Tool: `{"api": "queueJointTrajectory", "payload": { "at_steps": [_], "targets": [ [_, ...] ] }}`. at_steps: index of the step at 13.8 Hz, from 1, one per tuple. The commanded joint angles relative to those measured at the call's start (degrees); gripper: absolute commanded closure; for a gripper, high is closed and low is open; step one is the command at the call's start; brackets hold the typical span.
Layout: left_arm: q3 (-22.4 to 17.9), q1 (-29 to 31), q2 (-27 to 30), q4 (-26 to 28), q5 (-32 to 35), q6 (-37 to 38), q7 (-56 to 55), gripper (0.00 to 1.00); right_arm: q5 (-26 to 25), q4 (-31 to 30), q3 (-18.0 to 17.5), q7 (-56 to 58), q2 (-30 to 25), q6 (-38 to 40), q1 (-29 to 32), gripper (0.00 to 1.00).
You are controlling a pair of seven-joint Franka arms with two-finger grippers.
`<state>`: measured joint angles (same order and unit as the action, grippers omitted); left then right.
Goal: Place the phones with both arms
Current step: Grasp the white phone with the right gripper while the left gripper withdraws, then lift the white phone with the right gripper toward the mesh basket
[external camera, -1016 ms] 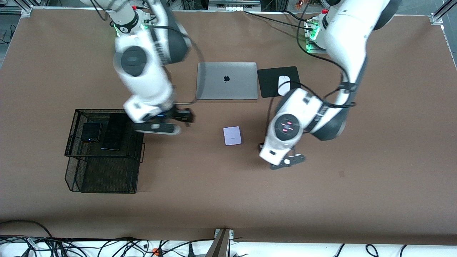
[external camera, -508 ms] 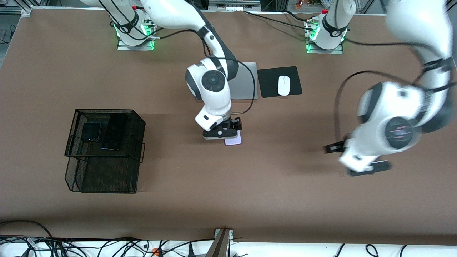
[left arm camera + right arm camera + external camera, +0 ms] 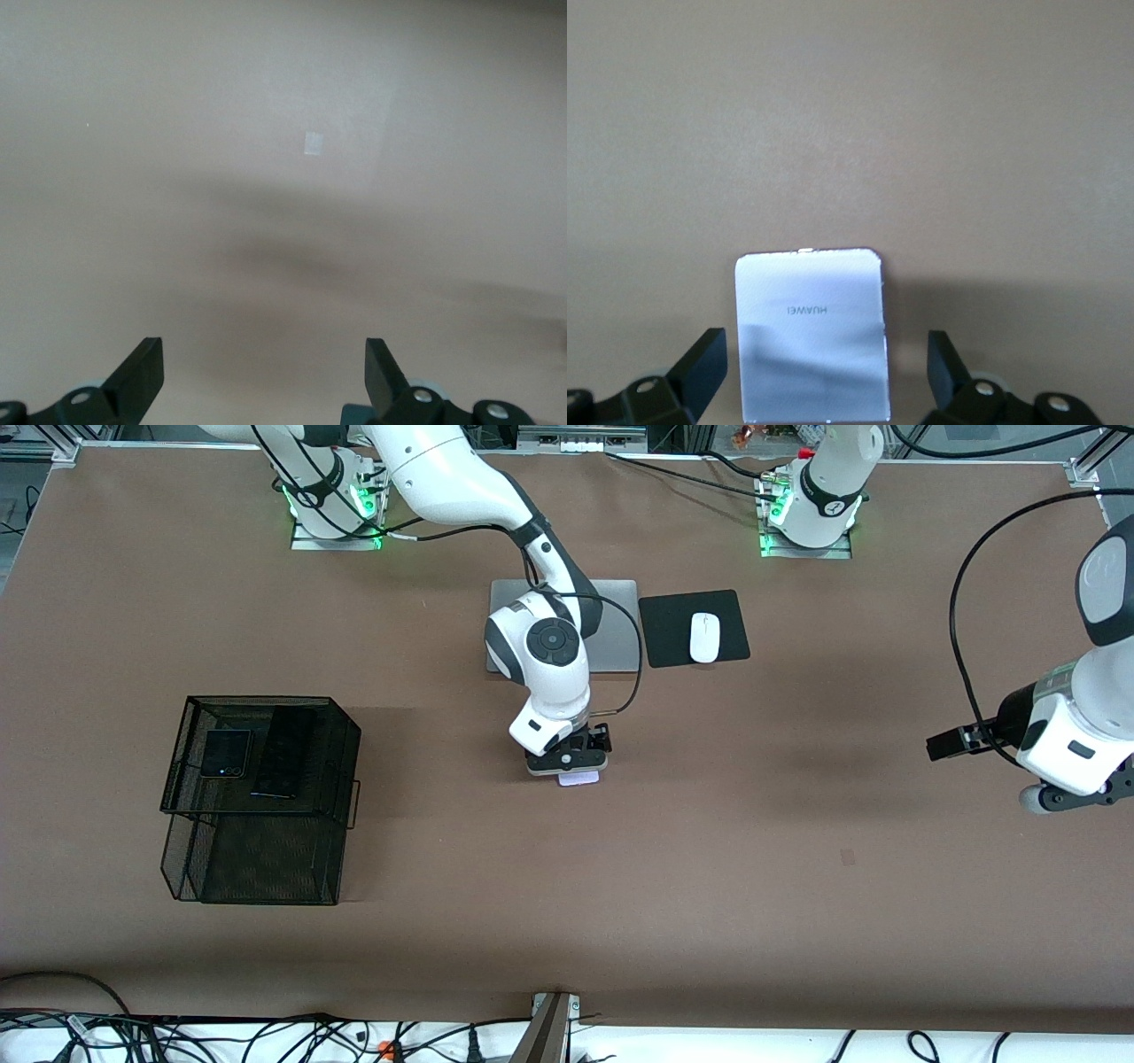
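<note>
The pale lavender-white phone (image 3: pixel 580 779) lies flat on the brown table, mid-table. My right gripper (image 3: pixel 569 762) hangs directly over it. In the right wrist view the phone (image 3: pixel 811 336) sits between the spread fingers, and the right gripper (image 3: pixel 824 376) is open and not touching it. The small squarish black phone (image 3: pixel 226 753) and the long black slab (image 3: pixel 283 753) lie on the upper tier of the black wire basket (image 3: pixel 257 868). My left gripper (image 3: pixel 1072 802) is over bare table at the left arm's end. The left wrist view shows it open and empty (image 3: pixel 263 376).
A silver laptop (image 3: pixel 616 624) lies partly under the right arm. Beside it a white mouse (image 3: pixel 704 638) rests on a black pad (image 3: pixel 669 633). Cables run along the table's edge nearest the front camera.
My right arm swung from beside the basket to over the lavender phone. My left arm swung away from the phone to the left arm's end of the table.
</note>
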<state>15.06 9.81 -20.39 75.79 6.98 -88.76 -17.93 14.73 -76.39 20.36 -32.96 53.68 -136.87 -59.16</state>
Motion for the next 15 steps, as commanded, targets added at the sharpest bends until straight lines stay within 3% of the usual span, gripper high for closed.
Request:
{"api": "queueJointTrajectory", "payload": {
  "at_steps": [1, 5, 8, 15],
  "targets": [
    [0.1, 0.5, 4.6, 2.3, -1.1, 1.7, 1.3, 0.00, -1.6, 1.4, 0.1, 0.0, 1.1, -0.2, -0.1, 0.00],
    [-1.0, 0.0, 8.3, 3.6, -2.8, 5.1, 11.0, 0.00, -1.6, 1.1, 0.1, -0.2, 1.4, -3.0, -0.3, 0.00],
    [-5.6, -4.6, 11.0, 5.1, -2.8, 8.1, 16.9, 0.00, -1.5, 1.1, 0.1, -0.3, 2.7, -4.8, -0.7, 0.00],
    [-6.1, -0.1, 9.8, 3.9, -5.0, 4.4, 16.7, 0.00, -1.8, 0.9, 0.1, -0.3, 3.6, -6.1, -1.8, 0.00]
  ]
}}
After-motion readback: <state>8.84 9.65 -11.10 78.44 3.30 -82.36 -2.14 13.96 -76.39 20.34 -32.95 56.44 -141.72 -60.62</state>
